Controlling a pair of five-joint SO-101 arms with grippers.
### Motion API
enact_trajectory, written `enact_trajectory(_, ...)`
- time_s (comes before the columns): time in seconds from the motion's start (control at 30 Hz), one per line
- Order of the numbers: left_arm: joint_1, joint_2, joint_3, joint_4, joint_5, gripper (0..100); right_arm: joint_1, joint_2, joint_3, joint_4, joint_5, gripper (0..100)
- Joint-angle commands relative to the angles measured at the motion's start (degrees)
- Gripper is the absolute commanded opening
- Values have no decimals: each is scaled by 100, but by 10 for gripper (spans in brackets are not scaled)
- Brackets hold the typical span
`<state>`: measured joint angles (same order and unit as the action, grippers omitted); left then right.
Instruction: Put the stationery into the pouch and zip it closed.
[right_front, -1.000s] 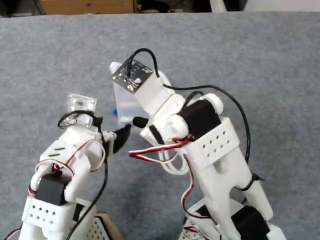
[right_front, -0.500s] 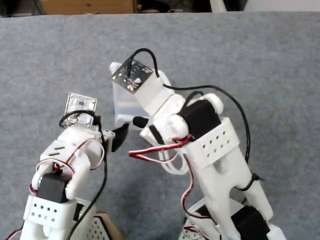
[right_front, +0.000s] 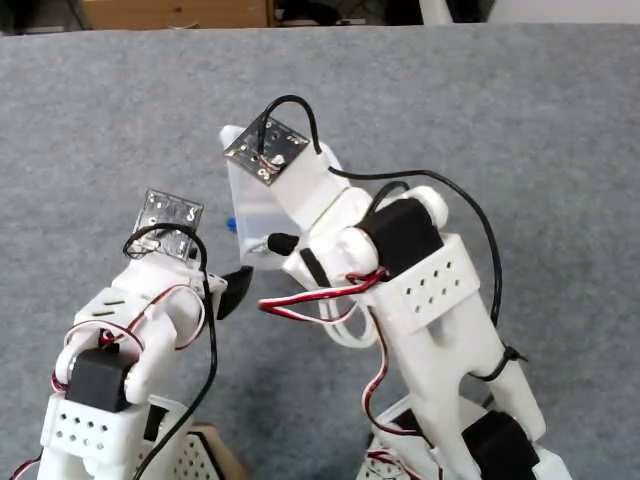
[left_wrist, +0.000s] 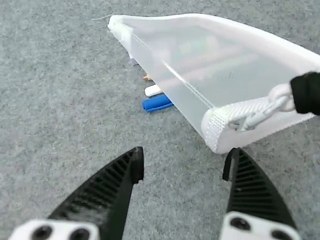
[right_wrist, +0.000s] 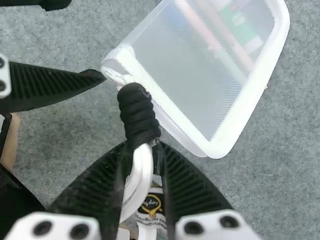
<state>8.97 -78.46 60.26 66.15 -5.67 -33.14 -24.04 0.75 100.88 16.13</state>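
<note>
While right gripper (right_wrist: 143, 155) pinches pouch strap (right_wrist: 137, 117) | pouch (right_front: 250, 208) lengthwise away from arms | left gripper (left_wrist: 185, 152) wide, empty

My gripper (left_wrist: 185, 152) hangs open over the table (left_wrist: 50, 75), near the pouch (left_wrist: 210, 65); a blue pen (left_wrist: 157, 104) and a white pen (left_wrist: 152, 90) stick out at the pouch's side.

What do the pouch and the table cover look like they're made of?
The pouch looks like frosted, translucent soft plastic: stationery shows blurred through its wall. The table cover looks like grey felt or short-pile carpet, matte and fuzzy; which one is hard to tell.
</note>
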Motion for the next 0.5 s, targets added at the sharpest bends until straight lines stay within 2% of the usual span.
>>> enact_trajectory(0.0, -22, -44, -242, -141, -35, 289, 88, -4, -259, 26, -62, 12)
enact_trajectory(0.23, -31, 9, -215, -686, -35, 289, 88, -4, -259, 26, -70, 12)
enact_trajectory(0.47, -31, 9, 426, -1319, -35, 289, 88, -4, -277, 26, -70, 12)
